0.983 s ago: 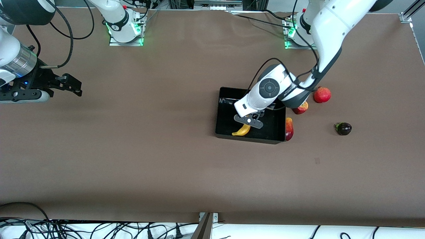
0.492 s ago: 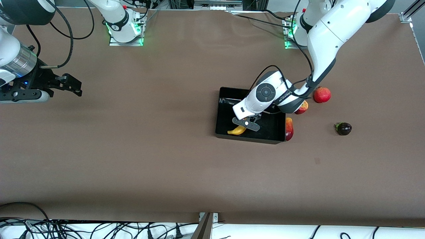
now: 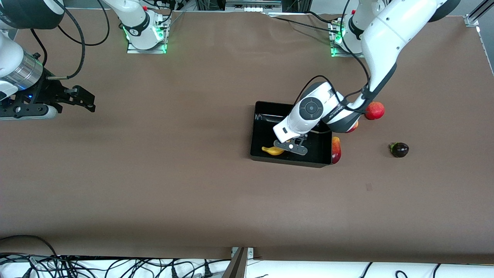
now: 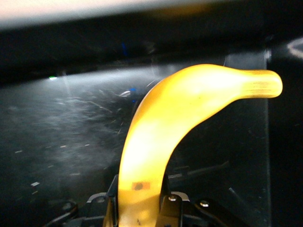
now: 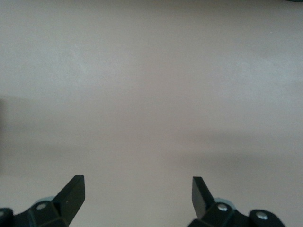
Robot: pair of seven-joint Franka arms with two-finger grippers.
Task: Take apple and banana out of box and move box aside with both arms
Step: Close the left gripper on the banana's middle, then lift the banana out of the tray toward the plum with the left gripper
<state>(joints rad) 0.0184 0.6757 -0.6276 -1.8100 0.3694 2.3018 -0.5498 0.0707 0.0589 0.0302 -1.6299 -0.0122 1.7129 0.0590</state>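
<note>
Banana (image 3: 272,150) swung flat, left gripper (image 3: 290,146) clamped

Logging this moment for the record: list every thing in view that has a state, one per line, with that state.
Banana: in the tray, clamped at one end.
Tray: open-topped, on the table.
Left gripper: shut on the banana, inside the tray.
Right gripper: open, empty, waiting over bare table at the right arm's end.
Red and yellow fruit: on the table, against the tray's outer wall.
</note>
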